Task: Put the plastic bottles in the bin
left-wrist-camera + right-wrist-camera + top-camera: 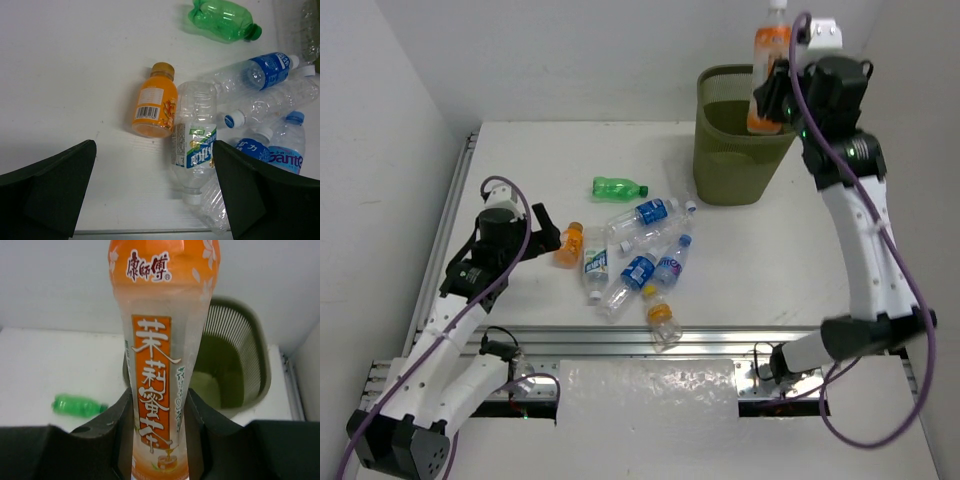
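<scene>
My right gripper (772, 96) is shut on a tall orange-labelled bottle (769, 60) and holds it upright above the olive-green bin (718, 165). In the right wrist view the bottle (160, 365) fills the middle between the fingers, with the bin (250, 370) behind it. My left gripper (548, 240) is open and empty, just left of a small orange bottle (569, 245). The left wrist view shows that orange bottle (155, 102), a clear bottle with a blue-green label (196, 135), a green bottle (225, 19) and several blue-labelled clear ones (265, 70).
Several bottles lie in a heap at the table's middle (640, 255), one orange-capped (662, 320) near the front rail (650, 335). The green bottle (617, 187) lies left of the bin. A foil-like sheet (648, 392) lies in front of the table. Walls stand behind and at the left.
</scene>
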Controlling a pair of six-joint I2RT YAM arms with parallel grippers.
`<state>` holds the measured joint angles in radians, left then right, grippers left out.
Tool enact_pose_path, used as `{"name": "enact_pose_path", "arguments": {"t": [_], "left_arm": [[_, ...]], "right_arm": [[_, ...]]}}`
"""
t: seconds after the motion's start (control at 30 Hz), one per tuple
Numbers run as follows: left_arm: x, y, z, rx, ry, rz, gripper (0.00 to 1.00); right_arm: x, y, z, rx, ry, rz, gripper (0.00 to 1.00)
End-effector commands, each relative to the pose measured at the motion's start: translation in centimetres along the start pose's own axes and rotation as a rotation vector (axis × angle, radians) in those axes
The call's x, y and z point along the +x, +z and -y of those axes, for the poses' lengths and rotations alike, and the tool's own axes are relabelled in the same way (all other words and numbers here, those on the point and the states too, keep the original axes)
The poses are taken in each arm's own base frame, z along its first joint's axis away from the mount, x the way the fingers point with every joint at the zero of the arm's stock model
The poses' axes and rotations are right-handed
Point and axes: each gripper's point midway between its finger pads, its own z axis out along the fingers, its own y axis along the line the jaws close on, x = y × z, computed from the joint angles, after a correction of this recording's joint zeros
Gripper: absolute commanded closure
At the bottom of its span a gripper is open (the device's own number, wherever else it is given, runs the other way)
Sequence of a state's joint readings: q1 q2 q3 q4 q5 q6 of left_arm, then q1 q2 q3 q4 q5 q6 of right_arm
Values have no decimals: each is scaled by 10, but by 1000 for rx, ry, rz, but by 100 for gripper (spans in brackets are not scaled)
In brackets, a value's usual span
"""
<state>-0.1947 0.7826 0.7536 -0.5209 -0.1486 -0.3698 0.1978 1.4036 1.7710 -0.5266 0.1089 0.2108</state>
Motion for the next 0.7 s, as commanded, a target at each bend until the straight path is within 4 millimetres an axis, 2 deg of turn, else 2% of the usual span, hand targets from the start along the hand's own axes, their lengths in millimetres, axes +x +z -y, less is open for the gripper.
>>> {"name": "enact_pose_path", "arguments": {"t": [0.0, 0.03, 0.07, 0.1, 0.13, 0.17, 0.2, 0.23, 0.27, 0.3, 0.33, 0.37, 0.4, 0.43, 0.5, 0.57, 0.6, 0.63, 0.67], "left_arm": [[-21, -3, 7, 22, -4, 48, 0], [-19, -2, 8, 26, -2, 43, 0], [-19, -2, 9, 35, -1, 42, 0], [-19, -3, 9, 36, 0, 42, 0], [-20, -4, 10, 39, -1, 49, 0], [-20, -4, 10, 38, -2, 51, 0], [-21, -4, 11, 42, -3, 53, 0], [-20, -2, 12, 47, 2, 46, 0], [-18, -1, 12, 47, 4, 37, 0], [-16, 3, 13, 46, 11, 16, 0], [-15, 6, 14, 44, 14, 2, 0], [-13, 9, 14, 42, 17, -17, 0], [-3, 19, 12, 19, 22, -78, 0], [-7, 20, 17, 25, 10, -90, 0], [1, 34, 17, -9, 3, -176, 0], [6, 42, 15, -47, -2, -222, 0], [13, 52, 13, -71, 2, -271, 0], [16, 56, 13, -83, 5, -299, 0], [22, 61, 11, -98, 9, -331, 0]], "right_arm": [[-18, 63, 10, 5, -63, 21, 76], [-23, 75, 21, 29, -64, 26, 76], [-47, 78, 25, 33, -62, 81, 75], [-29, 105, 28, 16, -55, 37, 74], [-29, 112, 40, 35, -48, 35, 70], [-33, 118, 44, 36, -38, 48, 67], [-25, 126, 46, 28, -32, 33, 63], [-11, 137, 51, 36, -25, 12, 52], [-5, 140, 46, 4, -25, 4, 45], [1, 142, 42, -19, -22, 2, 19], [2, 141, 41, -24, -14, 3, 19], [1, 140, 39, -30, -7, 7, 1], [-1, 139, 38, -33, -1, 9, 1], [-9, 132, 37, -34, 4, 24, 1], [-18, 122, 35, -40, 18, 37, 1], [-28, 99, 25, -78, 53, 43, 1], [-28, 91, 20, -101, 68, 39, 1], [-12, 88, 11, -145, 99, 3, 1], [-19, 71, 6, -168, 111, 20, 1]]}}
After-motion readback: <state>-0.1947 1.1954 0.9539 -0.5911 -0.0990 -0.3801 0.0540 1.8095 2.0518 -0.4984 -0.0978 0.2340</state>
